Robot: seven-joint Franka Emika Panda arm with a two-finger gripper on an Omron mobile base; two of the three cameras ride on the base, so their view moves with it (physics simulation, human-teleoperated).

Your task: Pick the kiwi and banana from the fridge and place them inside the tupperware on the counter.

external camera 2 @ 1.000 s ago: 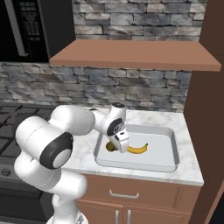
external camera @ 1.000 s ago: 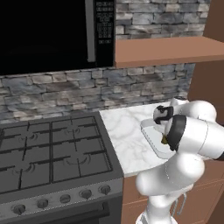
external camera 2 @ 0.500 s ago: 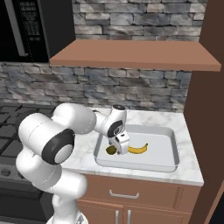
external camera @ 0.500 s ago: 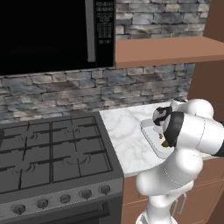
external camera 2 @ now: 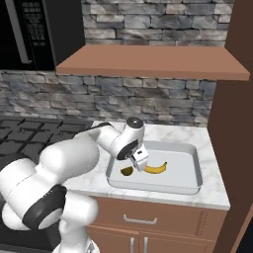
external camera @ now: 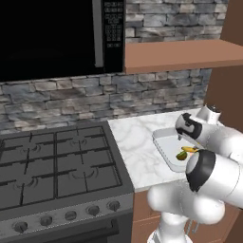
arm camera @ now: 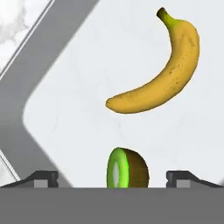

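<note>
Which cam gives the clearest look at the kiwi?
Hand view: the kiwi is large and close, cut face visible, lying in the tupperware below the banana. The right base view shows it small, a dark wedge beside the gripper. In the left base view it's tiny, though in full view.

You have a stone wall (external camera 2: 148, 99) at 12 o'clock, wood shelf (external camera 2: 153, 62) above, black stove (external camera: 52, 161) at 9 o'clock, microwave (external camera: 52, 35) overhead.

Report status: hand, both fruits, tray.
Hand open, fingers wide apart, over the tupperware. Kiwi free on the tray floor between the fingertips; banana lies beside it, apart. Nothing in the way.
</note>
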